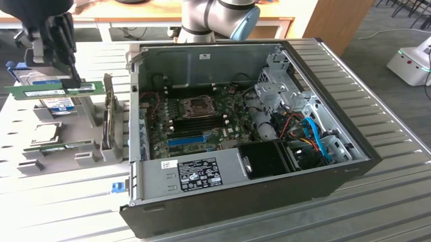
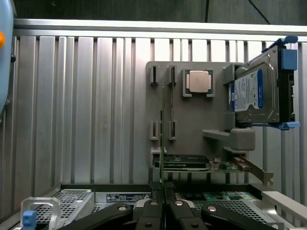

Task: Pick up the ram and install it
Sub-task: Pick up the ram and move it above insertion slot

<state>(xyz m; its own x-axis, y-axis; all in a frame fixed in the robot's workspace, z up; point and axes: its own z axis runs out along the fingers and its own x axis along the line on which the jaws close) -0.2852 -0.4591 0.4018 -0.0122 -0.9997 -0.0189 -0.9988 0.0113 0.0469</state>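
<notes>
Ribbed tabletop (image 1: 397, 201) carries the open computer case (image 1: 222, 176) nearest. Farther off, on the exterior view's left, above the grey parts rack (image 1: 91, 151), the claw (image 1: 68, 83) pinches the ram (image 1: 34, 92) nearer one end. I reckon that thin hold could let it twist or slip.

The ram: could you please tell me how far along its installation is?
Done: the ram is picked up, gripped by the shut hand. In hand: it hangs above the grey holder, beside the open computer case. Left: it is not yet seated on the motherboard.
</notes>
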